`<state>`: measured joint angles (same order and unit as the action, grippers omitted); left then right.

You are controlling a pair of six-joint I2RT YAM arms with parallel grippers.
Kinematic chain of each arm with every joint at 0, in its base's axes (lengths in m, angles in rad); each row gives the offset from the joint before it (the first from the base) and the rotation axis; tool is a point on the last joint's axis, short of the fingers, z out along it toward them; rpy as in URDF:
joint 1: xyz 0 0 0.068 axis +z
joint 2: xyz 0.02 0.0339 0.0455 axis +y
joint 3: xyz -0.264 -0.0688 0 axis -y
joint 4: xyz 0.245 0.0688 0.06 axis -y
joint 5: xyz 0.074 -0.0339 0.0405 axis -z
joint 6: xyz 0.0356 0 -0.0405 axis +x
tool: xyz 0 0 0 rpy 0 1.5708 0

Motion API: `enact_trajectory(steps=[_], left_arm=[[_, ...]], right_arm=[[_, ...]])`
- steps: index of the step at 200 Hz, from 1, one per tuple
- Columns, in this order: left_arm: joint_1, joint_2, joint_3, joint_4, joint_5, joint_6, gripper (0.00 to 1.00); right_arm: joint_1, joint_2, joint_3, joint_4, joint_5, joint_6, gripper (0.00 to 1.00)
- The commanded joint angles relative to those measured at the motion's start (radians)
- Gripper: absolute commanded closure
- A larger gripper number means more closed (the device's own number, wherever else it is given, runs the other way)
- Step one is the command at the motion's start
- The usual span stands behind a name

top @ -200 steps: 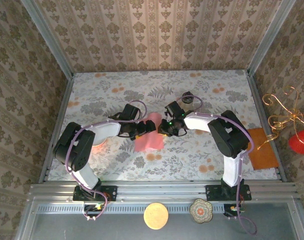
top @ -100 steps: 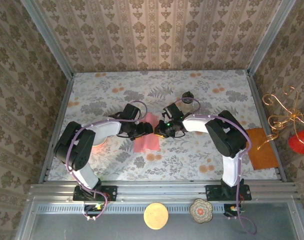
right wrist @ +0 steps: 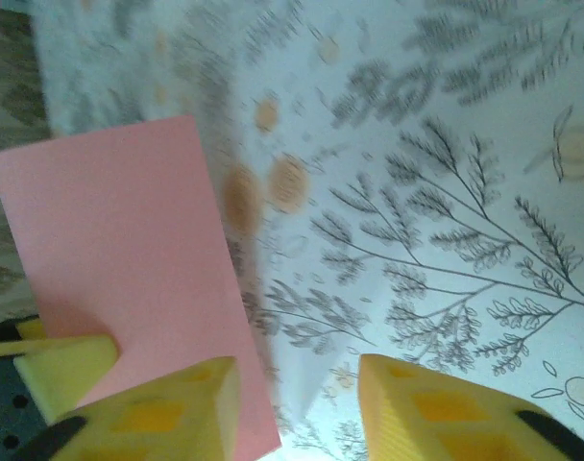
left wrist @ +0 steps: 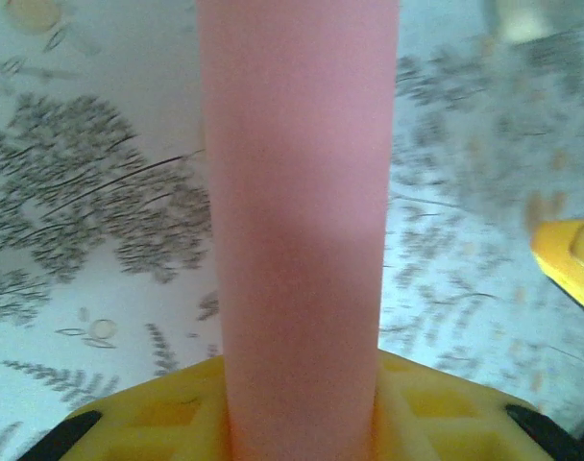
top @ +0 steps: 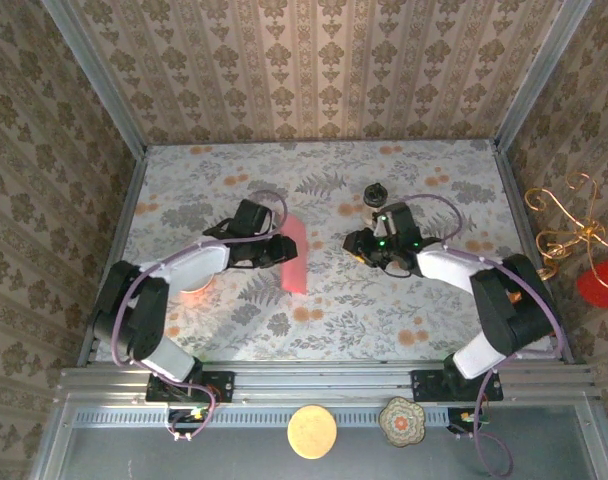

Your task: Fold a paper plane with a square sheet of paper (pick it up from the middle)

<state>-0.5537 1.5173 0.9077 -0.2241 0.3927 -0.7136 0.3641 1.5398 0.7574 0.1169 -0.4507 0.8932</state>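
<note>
**Overhead view, centre of the floral table [top: 424,310].** The square sheet of paper [top: 297,272], salmon pink, appears as a narrow strip running up and down the frame just left of centre. The right wrist view shows it as a broad rectangle at the left of the frame, so it seems to be folded over and held on edge, not lying flat.

The left gripper [top: 280,250] meets it from the left at about mid-length. In the left wrist view the paper rises through the middle of the frame from between the yellow fingers [left wrist: 148,423], whose jaws stand narrow and closed against it. A hold at the middle probably leaves both ends free and balanced for the next crease.

The right gripper [top: 354,245] sits right of centre, apart from the paper. Its jaws are parted, with bare tablecloth between them, and it holds nothing.

Judged stage: an early fold made, no pointed nose yet. A small dark-lidded jar [top: 374,193] stands above the right gripper, away from the work.
</note>
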Motion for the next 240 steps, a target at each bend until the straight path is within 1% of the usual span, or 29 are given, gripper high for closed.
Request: enact_trajectory(steps=[1, 11, 31, 39, 44, 76, 105, 130, 152, 165, 196, 240], left_arm=[[0.009, -0.075, 0.03, 0.051, 0.102, 0.007, 0.65], [0.012, -0.101, 0.037, 0.081, 0.145, -0.008, 0.65], [0.021, -0.127, 0.049, 0.141, 0.229, -0.049, 0.66], [0.024, -0.13, 0.054, 0.161, 0.244, -0.069, 0.66], [0.026, -0.131, 0.053, 0.177, 0.286, -0.083, 0.66], [0.027, -0.117, 0.058, 0.274, 0.381, -0.161, 0.67], [0.028, -0.097, 0.06, 0.297, 0.408, -0.186, 0.67], [0.028, -0.081, 0.05, 0.335, 0.424, -0.211, 0.68], [0.029, -0.07, 0.05, 0.308, 0.416, -0.201, 0.68], [0.032, -0.066, 0.048, 0.298, 0.41, -0.196, 0.68], [0.05, -0.07, 0.038, 0.26, 0.379, -0.181, 0.69], [0.071, -0.068, 0.018, 0.251, 0.364, -0.182, 0.7]], right_arm=[[-0.01, -0.061, -0.013, 0.077, -0.065, -0.039, 0.5], [-0.014, -0.073, -0.016, 0.099, -0.103, -0.043, 0.46], [-0.016, -0.083, -0.032, 0.219, -0.189, -0.004, 0.36], [-0.015, -0.078, -0.032, 0.264, -0.222, 0.017, 0.33], [-0.016, -0.075, -0.029, 0.284, -0.24, 0.028, 0.32], [-0.007, -0.04, -0.003, 0.35, -0.301, 0.064, 0.26], [0.007, -0.005, 0.016, 0.413, -0.342, 0.099, 0.24], [0.017, 0.027, 0.027, 0.463, -0.366, 0.127, 0.23], [0.018, 0.039, 0.023, 0.54, -0.388, 0.174, 0.24], [0.018, 0.036, 0.023, 0.566, -0.401, 0.188, 0.26], [0.012, 0.003, 0.012, 0.534, -0.389, 0.171, 0.35], [0.003, -0.036, -0.004, 0.48, -0.371, 0.137, 0.44]])
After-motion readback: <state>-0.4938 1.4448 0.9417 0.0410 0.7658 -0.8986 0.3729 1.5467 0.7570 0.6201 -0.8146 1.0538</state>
